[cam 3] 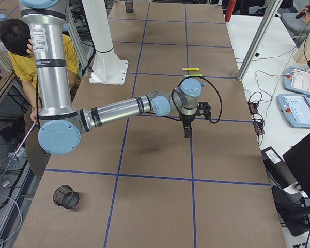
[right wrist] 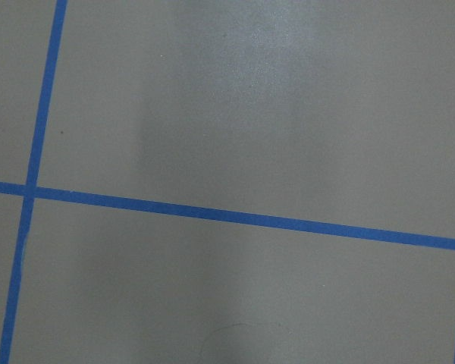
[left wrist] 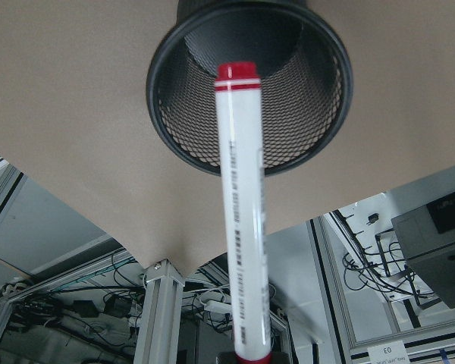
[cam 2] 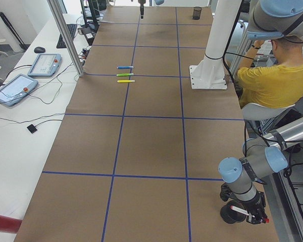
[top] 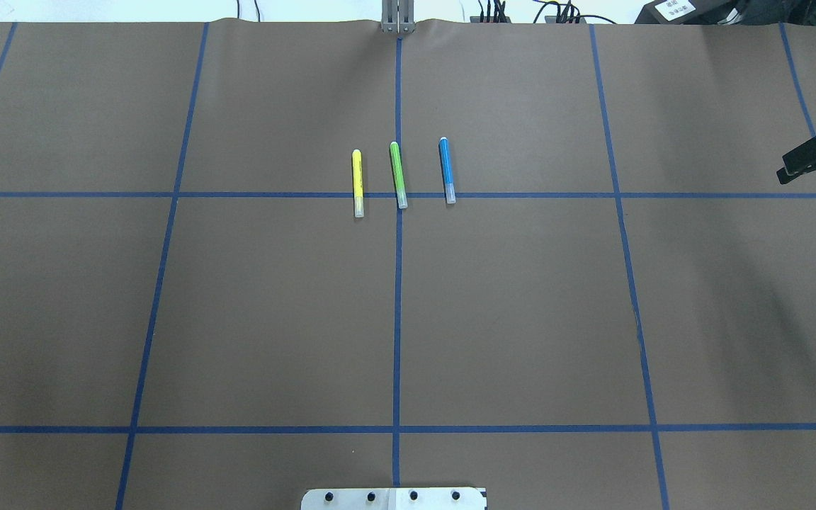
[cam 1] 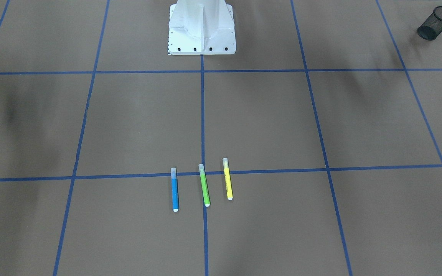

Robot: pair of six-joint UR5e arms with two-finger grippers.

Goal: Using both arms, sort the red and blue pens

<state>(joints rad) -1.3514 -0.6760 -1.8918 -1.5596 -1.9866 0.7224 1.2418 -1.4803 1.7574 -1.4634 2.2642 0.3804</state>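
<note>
The red pen (left wrist: pixel 243 212), white-barrelled with a red cap, hangs cap-up over the mouth of a black mesh cup (left wrist: pixel 246 83). My left gripper (cam 2: pixel 248 216) holds it at the table's near corner in the exterior left view. The blue pen (top: pixel 446 170) lies flat on the brown table, rightmost of three markers in the overhead view. My right gripper (top: pixel 783 168) hovers far to the right of the blue pen with nothing seen in it. I cannot tell how its jaws stand.
A green marker (top: pixel 398 175) and a yellow marker (top: pixel 357 183) lie beside the blue pen. A second mesh cup (cam 3: pixel 65 197) stands on the robot's right side. The white pedestal (cam 1: pixel 202 30) rises at mid-table. A person in a yellow shirt (cam 2: pixel 272 80) sits behind the robot.
</note>
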